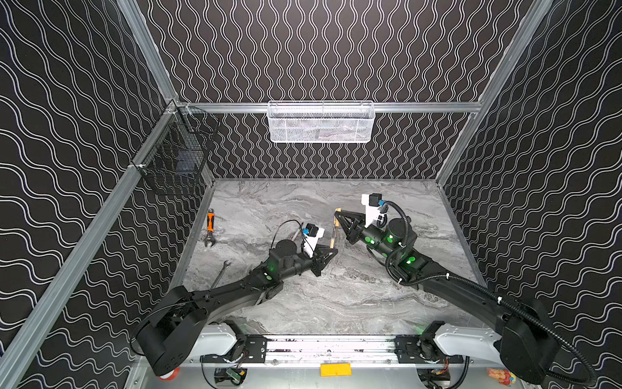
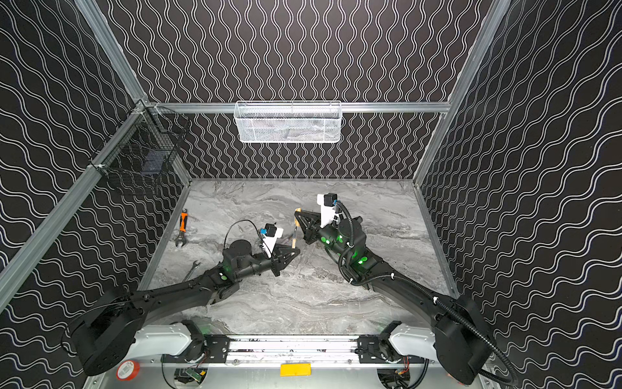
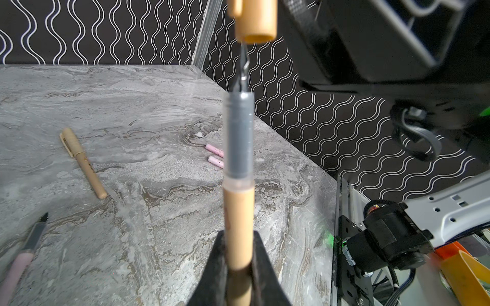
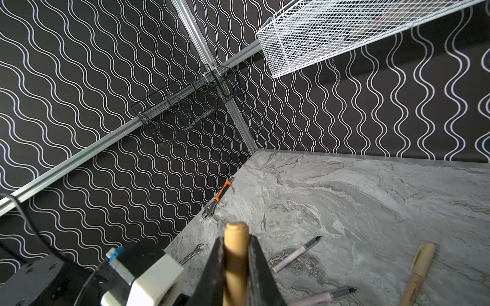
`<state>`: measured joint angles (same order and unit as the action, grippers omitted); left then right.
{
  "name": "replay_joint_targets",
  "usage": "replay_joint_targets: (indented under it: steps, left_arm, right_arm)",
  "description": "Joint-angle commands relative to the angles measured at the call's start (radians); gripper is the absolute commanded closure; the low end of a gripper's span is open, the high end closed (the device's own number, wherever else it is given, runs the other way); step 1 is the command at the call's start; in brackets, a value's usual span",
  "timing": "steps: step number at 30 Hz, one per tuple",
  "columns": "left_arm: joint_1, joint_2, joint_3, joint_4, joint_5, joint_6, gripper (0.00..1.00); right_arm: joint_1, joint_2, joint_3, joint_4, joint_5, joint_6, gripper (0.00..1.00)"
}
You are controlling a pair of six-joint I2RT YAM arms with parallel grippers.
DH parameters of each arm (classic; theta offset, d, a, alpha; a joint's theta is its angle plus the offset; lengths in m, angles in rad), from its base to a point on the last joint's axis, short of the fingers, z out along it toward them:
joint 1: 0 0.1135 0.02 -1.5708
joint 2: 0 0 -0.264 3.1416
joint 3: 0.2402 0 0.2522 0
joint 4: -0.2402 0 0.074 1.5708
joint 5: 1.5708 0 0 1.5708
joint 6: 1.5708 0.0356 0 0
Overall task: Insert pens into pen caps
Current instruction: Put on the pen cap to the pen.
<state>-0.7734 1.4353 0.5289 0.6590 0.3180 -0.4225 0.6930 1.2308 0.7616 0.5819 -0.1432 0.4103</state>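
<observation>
My left gripper (image 3: 238,265) is shut on a tan pen (image 3: 238,212), seen as pen (image 1: 333,237) in a top view. Its grey section and dark tip point at the open end of a tan pen cap (image 3: 255,23), the tip just short of the opening. My right gripper (image 4: 236,245) is shut on that cap (image 4: 236,238), above the mid table (image 1: 337,213). On the table lie a capped tan pen (image 3: 82,161), two pink caps (image 3: 214,150) (image 3: 216,161) and two uncapped pink pens (image 4: 297,254) (image 4: 323,294).
An orange-handled wrench (image 1: 210,228) and a thin silver spanner (image 1: 220,274) lie by the left wall. A white mesh basket (image 1: 321,123) hangs on the back rail and a black wire basket (image 1: 178,158) in the left corner.
</observation>
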Motion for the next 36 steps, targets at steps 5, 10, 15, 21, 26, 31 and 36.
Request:
replay_joint_targets:
  steps: [5,10,15,21,26,31,36]
  left_arm:
    - [-0.003,0.002,0.0,0.042,0.008,-0.004,1.0]
    - [-0.003,0.005,0.002,0.041,0.009,-0.004,1.0]
    - [-0.003,-0.007,0.003,0.041,-0.018,-0.002,1.0]
    - [-0.003,-0.015,0.017,0.037,-0.046,-0.01,1.0]
    - [-0.002,-0.013,0.032,0.038,-0.065,-0.017,1.0]
    - [-0.003,-0.007,0.041,0.053,-0.059,-0.027,1.0]
    - [-0.004,0.008,0.039,0.077,-0.035,-0.033,1.0]
  right_arm:
    - [0.002,0.013,-0.009,0.051,-0.016,0.02,0.85]
    - [0.002,0.012,-0.011,0.056,-0.012,0.021,0.85]
    - [0.003,0.027,-0.017,0.056,-0.042,0.039,0.85]
    - [0.01,0.015,-0.045,0.054,-0.03,0.036,0.85]
    - [0.011,0.01,-0.053,0.06,-0.039,0.036,0.83]
    - [0.013,0.011,-0.061,0.073,-0.038,0.04,0.83]
    - [0.013,0.025,-0.065,0.111,-0.039,0.063,0.83]
